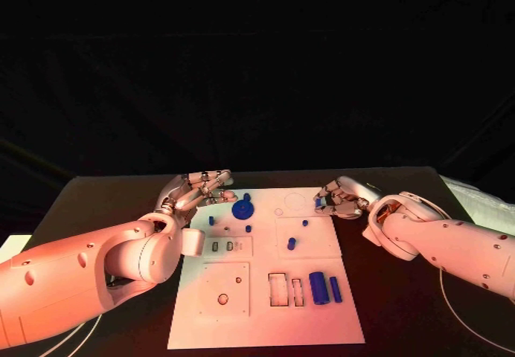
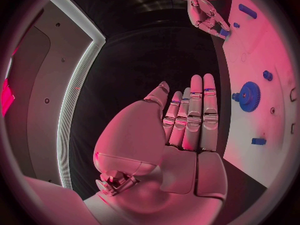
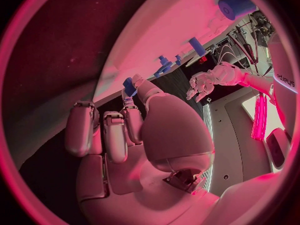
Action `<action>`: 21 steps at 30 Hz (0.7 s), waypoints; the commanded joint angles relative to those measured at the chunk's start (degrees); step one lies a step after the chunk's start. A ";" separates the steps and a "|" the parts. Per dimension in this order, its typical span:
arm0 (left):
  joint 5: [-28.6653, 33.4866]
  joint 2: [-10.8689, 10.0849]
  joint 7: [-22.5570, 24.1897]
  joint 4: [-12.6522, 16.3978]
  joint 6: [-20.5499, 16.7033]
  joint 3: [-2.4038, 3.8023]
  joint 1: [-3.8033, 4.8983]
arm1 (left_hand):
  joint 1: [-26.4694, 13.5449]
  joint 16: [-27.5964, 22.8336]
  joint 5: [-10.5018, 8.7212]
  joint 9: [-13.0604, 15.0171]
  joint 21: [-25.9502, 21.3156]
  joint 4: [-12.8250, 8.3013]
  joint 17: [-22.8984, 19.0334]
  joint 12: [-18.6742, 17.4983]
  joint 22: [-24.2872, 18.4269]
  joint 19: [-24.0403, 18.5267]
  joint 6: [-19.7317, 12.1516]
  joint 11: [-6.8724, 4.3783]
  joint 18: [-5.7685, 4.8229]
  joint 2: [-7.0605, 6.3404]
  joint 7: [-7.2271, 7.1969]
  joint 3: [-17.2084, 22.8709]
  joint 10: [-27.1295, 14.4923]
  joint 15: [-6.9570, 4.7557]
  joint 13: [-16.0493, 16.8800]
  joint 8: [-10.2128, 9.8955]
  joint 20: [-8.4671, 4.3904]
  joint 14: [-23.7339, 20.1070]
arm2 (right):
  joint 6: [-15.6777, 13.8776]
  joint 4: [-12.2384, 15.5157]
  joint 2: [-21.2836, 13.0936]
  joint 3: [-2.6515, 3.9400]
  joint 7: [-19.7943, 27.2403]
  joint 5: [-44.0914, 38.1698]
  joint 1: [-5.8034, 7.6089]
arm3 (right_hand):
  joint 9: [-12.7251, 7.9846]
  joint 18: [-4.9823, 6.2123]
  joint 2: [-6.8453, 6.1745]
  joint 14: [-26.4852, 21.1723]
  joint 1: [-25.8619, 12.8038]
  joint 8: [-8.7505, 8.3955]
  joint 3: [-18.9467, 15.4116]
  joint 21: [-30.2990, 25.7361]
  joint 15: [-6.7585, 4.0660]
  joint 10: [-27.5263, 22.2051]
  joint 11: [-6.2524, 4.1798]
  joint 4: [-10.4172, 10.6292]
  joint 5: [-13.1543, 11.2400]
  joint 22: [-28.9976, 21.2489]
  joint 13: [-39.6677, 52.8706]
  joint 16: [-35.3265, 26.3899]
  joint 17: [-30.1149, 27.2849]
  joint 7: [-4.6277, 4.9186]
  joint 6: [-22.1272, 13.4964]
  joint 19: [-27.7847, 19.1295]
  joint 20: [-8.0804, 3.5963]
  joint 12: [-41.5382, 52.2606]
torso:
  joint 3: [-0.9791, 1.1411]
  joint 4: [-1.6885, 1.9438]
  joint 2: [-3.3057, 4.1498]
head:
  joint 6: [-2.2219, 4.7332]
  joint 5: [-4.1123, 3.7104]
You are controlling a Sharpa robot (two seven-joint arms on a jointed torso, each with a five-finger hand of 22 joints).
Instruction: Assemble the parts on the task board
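I see the right hand pinching a small blue part at the task board's one o'clock edge; the left hand, fingers straight and empty, hovers at eleven o'clock beside the blue gear.

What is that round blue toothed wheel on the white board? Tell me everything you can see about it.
The blue gear looks like matte plastic: a round disc with fine teeth round its rim and a raised hub in its middle. It lies flat on the far left part of the white task board, with a small blue piece right beside it on its far side. The left robot hand is near it, fingers straight, not touching it.
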 commanded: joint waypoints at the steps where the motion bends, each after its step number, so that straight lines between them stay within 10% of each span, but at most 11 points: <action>1: -0.07 0.07 0.60 0.24 0.75 0.03 0.01 | 0.30 -0.39 0.13 -0.04 -0.21 0.02 0.05 -0.24 -0.07 -0.26 -0.28 0.24 0.01 -0.40 0.19 0.20 0.05 -0.16 -0.05 -0.14 0.27 -0.36 | -2.07 2.89 -0.23 0.09 -2.56 2.52 0.54 | 0.70 -1.03 0.93 5.28 0.06 0.13 0.45 0.32 -0.36 0.18 0.12 0.09 -0.09 0.05 2.58 0.25 11.35 -1.08 1.13 0.08 -0.46 0.03 | -0.05 -0.10 -0.05 | 0.16 0.31; 12: -0.07 0.19 0.62 -0.09 0.79 0.03 0.01 | 0.31 -0.41 0.13 -0.04 -0.22 -0.01 0.07 -0.25 -0.07 -0.26 -0.29 0.25 0.01 -0.40 0.19 0.26 0.04 -0.16 -0.05 -0.14 0.26 -0.36 | -0.56 11.78 1.48 0.06 -8.92 -1.54 1.56 | 0.53 -1.02 0.86 5.22 -0.18 -0.62 0.93 0.22 -0.17 -0.31 0.45 -0.27 -0.23 -0.15 1.97 0.09 11.08 -0.62 0.11 0.02 -0.44 -0.79 | -0.23 0.17 -0.20 | -0.04 0.87; 21: -0.07 0.52 0.59 -0.88 0.85 0.03 -0.02 | 0.35 -0.43 0.14 -0.04 -0.24 -0.08 0.10 -0.25 -0.08 -0.25 -0.30 0.24 0.01 -0.39 0.17 0.36 0.02 -0.16 -0.05 -0.15 0.26 -0.38 | -0.32 14.75 6.60 -1.26 -16.67 -10.15 1.33 | 0.50 -0.98 0.73 5.14 -0.24 -0.96 1.51 0.08 0.00 -0.85 0.61 -0.75 0.68 -0.38 1.31 -0.11 10.73 -0.45 -0.13 -0.08 -0.29 -1.67 | -0.35 0.38 -0.26 | -0.84 2.04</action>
